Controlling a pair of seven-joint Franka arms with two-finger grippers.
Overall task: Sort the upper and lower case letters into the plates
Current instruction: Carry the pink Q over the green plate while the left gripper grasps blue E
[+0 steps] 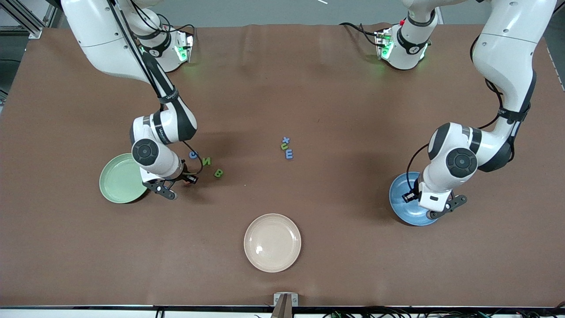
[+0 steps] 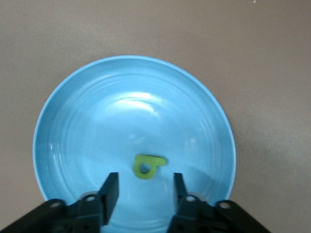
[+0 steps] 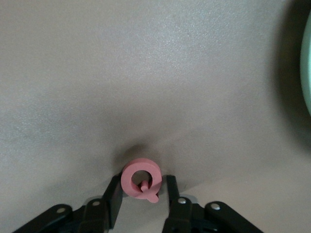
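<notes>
My right gripper (image 1: 190,179) is down at the table beside the mint green plate (image 1: 115,179), closing on a pinkish red letter Q (image 3: 141,180) that rests on the brown mat. The plate's rim (image 3: 307,73) shows at the edge of the right wrist view. My left gripper (image 2: 146,191) hangs open over the blue plate (image 2: 73,136), with nothing between its fingers. A small green letter (image 2: 147,166) lies in that plate. The left gripper (image 1: 409,196) covers part of the blue plate (image 1: 399,205) in the front view.
A blue letter (image 1: 193,154), a green N (image 1: 206,161) and a green B (image 1: 218,173) lie beside the right gripper. Three more letters (image 1: 287,148) cluster mid-table. A cream plate (image 1: 272,242) sits nearer to the front camera.
</notes>
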